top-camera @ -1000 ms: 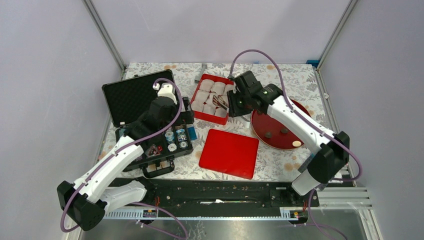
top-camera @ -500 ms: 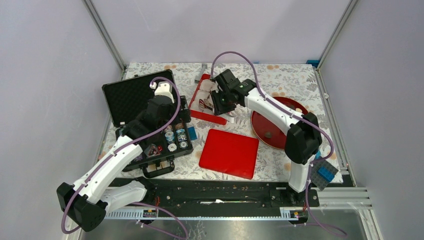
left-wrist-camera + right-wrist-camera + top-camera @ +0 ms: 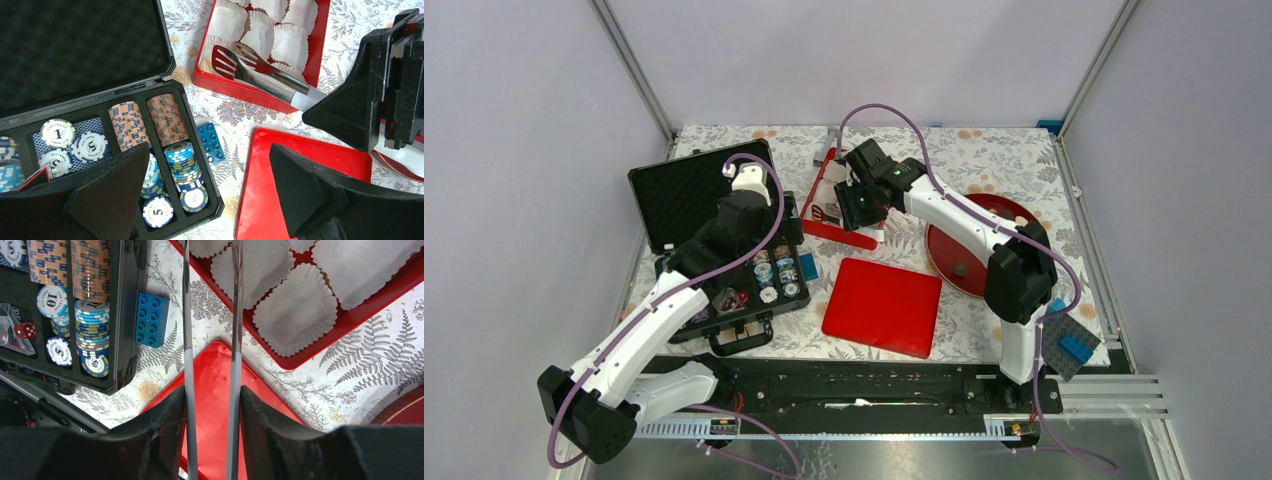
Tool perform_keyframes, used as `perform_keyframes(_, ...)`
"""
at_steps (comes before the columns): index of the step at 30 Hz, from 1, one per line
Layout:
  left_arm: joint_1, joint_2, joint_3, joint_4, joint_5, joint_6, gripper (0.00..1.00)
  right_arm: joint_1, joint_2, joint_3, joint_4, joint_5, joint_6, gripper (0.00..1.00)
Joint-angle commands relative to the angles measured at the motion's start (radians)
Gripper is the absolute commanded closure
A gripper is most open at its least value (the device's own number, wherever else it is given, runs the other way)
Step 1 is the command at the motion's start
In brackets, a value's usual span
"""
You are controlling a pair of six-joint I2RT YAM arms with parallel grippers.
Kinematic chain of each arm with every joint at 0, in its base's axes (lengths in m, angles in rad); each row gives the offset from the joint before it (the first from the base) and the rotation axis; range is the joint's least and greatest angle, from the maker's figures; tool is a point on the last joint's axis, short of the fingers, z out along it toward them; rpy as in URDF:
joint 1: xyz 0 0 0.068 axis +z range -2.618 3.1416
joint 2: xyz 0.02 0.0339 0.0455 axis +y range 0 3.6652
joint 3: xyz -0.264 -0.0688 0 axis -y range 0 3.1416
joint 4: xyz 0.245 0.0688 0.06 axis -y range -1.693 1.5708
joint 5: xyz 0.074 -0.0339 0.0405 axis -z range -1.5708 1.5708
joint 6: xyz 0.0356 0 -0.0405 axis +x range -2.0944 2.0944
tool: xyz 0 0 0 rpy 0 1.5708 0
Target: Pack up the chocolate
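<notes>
One dark chocolate lump (image 3: 961,268) lies on the round red plate (image 3: 984,205); my right arm hides part of the plate. The red box (image 3: 320,47) holds several white paper cups (image 3: 290,42). My right gripper (image 3: 861,200) is shut on metal tongs (image 3: 260,72). In the right wrist view the two tong arms (image 3: 235,315) run out between its fingers (image 3: 212,405), and their tips hover over the cups at the box's near left corner. My left gripper (image 3: 210,195) is open and empty above the black case (image 3: 686,195).
The black case of striped chips (image 3: 175,165) lies open at the left. A flat red lid (image 3: 882,305) lies in front of the box. A small blue brick (image 3: 211,142) sits between case and lid. A grey plate with a blue brick (image 3: 1072,345) is at the right front.
My right arm has moved a little left over the red box, carrying the tongs. The left arm has barely moved.
</notes>
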State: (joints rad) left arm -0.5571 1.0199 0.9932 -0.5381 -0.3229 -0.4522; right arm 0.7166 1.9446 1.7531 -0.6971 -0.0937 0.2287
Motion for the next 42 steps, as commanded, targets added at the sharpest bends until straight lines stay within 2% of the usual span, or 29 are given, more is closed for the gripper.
perform_keyframes(1,0.006,-0.023,0.038,0.018,-0.011,0.017,0.01,0.017,-0.008,0.063,0.019,-0.010,-0.001,0.52)
perform_keyframes(14,0.006,-0.029,0.034,0.017,0.015,0.005,0.01,0.026,-0.131,0.039,0.018,0.087,0.007,0.74)
perform_keyframes(22,0.006,-0.015,0.046,0.018,0.011,0.018,0.01,0.016,-0.370,-0.170,0.057,0.353,0.011,0.80)
perform_keyframes(27,0.006,-0.015,0.040,0.026,0.019,0.015,0.01,-0.046,-0.523,-0.326,0.036,0.462,0.022,0.80)
perform_keyframes(33,0.006,0.000,0.036,0.029,0.017,0.001,0.01,-0.234,-0.708,-0.530,-0.013,0.439,0.029,0.75)
perform_keyframes(42,0.007,0.032,0.044,0.044,0.069,-0.037,0.01,-0.250,-0.780,-0.680,-0.057,0.372,0.062,0.64)
